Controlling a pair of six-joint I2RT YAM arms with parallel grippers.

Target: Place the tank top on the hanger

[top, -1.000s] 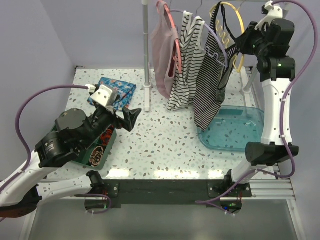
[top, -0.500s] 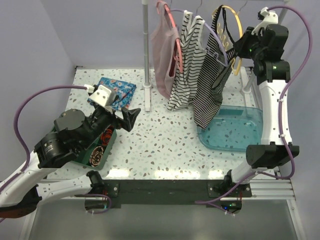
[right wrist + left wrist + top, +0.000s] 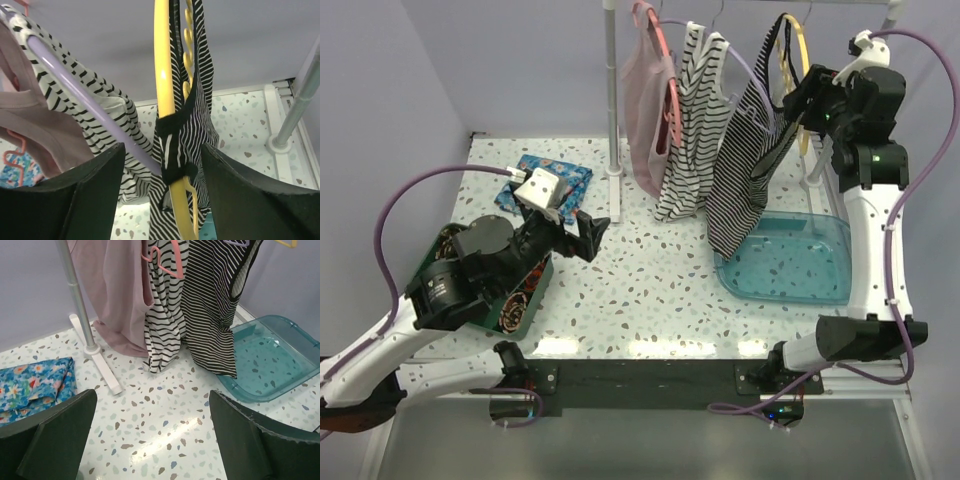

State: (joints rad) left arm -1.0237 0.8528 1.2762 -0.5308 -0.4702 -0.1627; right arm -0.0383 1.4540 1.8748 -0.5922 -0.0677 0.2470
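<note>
The tank top (image 3: pixel 745 170), black with thin white stripes, hangs from the yellow hanger (image 3: pixel 804 55) at the right end of the rack. One dark strap wraps the hanger's arched bar (image 3: pixel 162 65), and the striped cloth (image 3: pixel 192 125) drapes below it. My right gripper (image 3: pixel 798 100) is open up at the hanger. In the right wrist view its fingers stand either side of the bar and strap without touching them (image 3: pixel 162 195). My left gripper (image 3: pixel 582 232) is open high over the table, nothing between its fingers (image 3: pixel 152 440). From there the tank top (image 3: pixel 210 315) hangs beyond.
A lavender hanger (image 3: pixel 75 80) carries a white bold-striped garment (image 3: pixel 692 130), and a pink top (image 3: pixel 645 110) hangs on a pink hanger. The rack pole (image 3: pixel 612 90) stands mid-table. A blue tub (image 3: pixel 790 260) sits below the tank top. Blue floral cloth (image 3: pixel 555 180) and a green box (image 3: pixel 520 295) lie at the left.
My right gripper has opened and let go of the hanger, which has turned edge-on to the top camera. The left arm has shifted slightly rightward.
</note>
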